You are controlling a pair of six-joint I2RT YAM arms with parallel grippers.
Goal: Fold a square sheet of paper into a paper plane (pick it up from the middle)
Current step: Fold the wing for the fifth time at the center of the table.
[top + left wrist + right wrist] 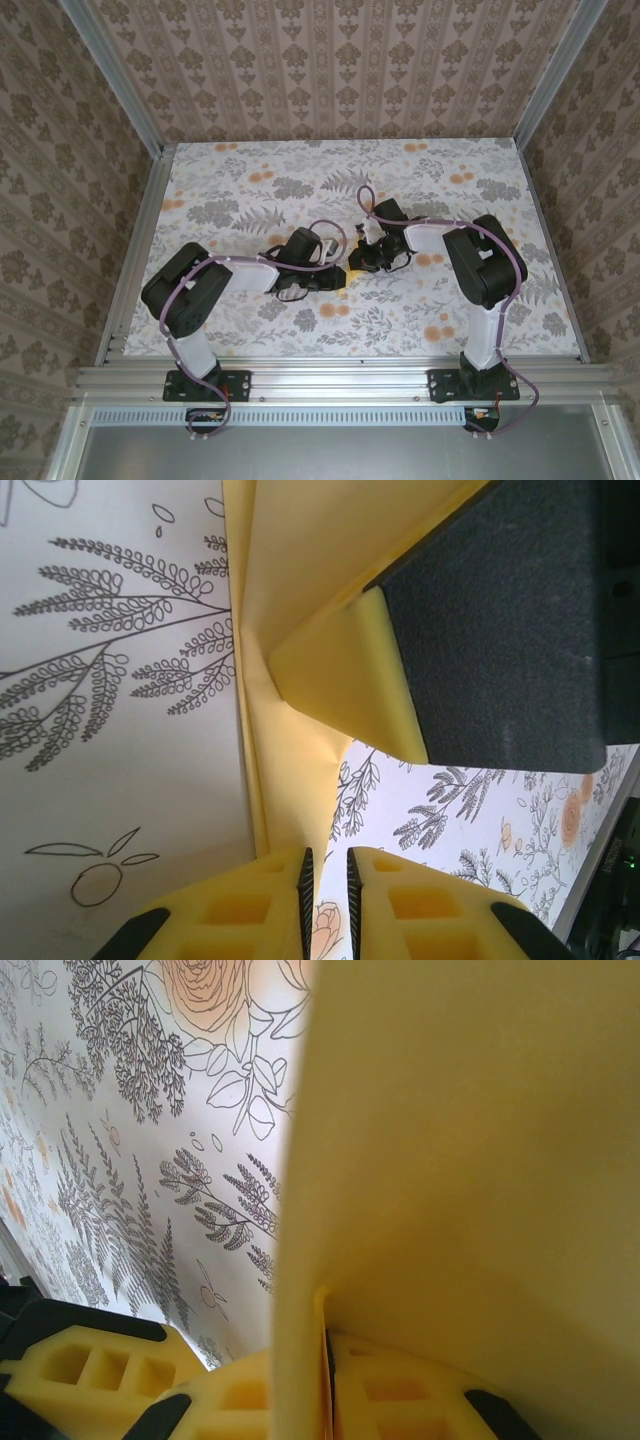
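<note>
The pale-yellow square sheet of paper, partly folded, stands upright off the flowered table. My right gripper is shut on its lower edge, and the sheet rises from between its fingers. In the left wrist view the paper runs down to my left gripper. Those jaws stand a narrow slit apart, with table print showing through the gap. The paper passes beside the left finger. The right gripper's black pad presses the sheet from the upper right. From above, both grippers meet at mid-table around the paper.
The flowered tablecloth covers the whole table. Aluminium rails and patterned walls close it in on three sides. Both arm bases sit at the near edge.
</note>
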